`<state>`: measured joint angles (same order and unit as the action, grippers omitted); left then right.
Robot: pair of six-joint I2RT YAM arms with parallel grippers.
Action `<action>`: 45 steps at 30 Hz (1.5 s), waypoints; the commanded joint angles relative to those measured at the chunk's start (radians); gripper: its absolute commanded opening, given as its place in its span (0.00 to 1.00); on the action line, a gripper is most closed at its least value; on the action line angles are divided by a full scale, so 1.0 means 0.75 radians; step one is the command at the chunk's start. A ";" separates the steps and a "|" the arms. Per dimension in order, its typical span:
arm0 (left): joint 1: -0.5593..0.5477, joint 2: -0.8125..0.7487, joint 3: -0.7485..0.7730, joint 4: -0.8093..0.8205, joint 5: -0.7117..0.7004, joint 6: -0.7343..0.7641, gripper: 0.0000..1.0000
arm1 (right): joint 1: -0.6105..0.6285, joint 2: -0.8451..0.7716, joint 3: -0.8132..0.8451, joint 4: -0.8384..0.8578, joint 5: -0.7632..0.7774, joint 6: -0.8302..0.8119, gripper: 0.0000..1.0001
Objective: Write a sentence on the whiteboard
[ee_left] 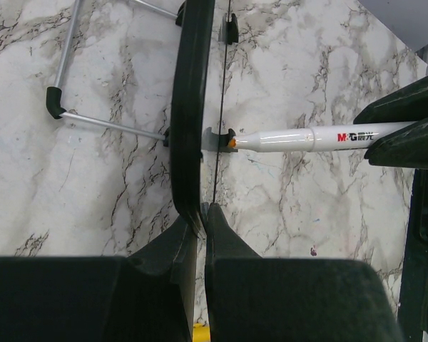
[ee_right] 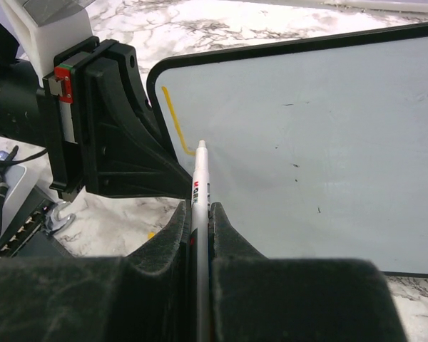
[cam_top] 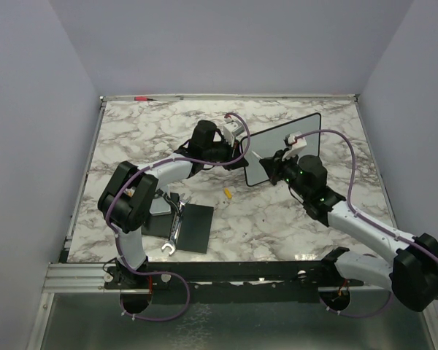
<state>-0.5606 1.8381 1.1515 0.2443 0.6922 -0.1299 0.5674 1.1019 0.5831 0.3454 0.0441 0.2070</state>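
The whiteboard (cam_top: 290,138) stands tilted on its long edge on the bench (cam_top: 277,219), toward 2 o'clock from the bench's middle, its white face turned to 5 o'clock, toward the right arm (cam_top: 365,226). In the left wrist view its wire prop stand (ee_left: 71,107) reaches out behind it.

The left arm (cam_top: 168,171) reaches across to the board's 9 o'clock end. The left jaws are closed tight on the black frame there, the board seen edge-on between them.

The right jaws are clamped on a white marker (ee_right: 200,185), with almost no gap showing beside the barrel. The marker's orange tip (ee_left: 230,142) sits at the board's face but does not quite touch it.

Of the sentence (ee_right: 172,117) only one yellow stroke shows, at 10 o'clock on the face: it runs down and hooks toward 3 o'clock, ending just beside the marker's tip.

A yellow cap (cam_top: 227,193) lies near the bench's middle, apart from the board. At 7 o'clock lies a black pad (cam_top: 193,226), with a wrench (cam_top: 174,233) along its 9 o'clock side. A red pen (cam_top: 141,98) lies by the far rim at 11 o'clock.
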 commanded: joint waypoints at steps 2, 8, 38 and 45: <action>-0.019 -0.013 0.018 -0.047 0.012 0.039 0.00 | -0.004 0.023 0.047 0.052 0.035 -0.028 0.01; -0.020 -0.011 0.019 -0.049 0.013 0.041 0.00 | -0.004 0.053 0.058 0.065 0.046 -0.039 0.01; -0.026 -0.012 0.028 -0.067 0.010 0.055 0.00 | -0.005 0.085 0.021 0.053 -0.051 -0.066 0.01; -0.026 -0.008 0.031 -0.070 0.010 0.057 0.00 | -0.004 0.083 -0.005 0.041 -0.049 -0.057 0.01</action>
<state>-0.5606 1.8381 1.1553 0.2348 0.6910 -0.1257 0.5674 1.1542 0.6014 0.3901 0.0204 0.1638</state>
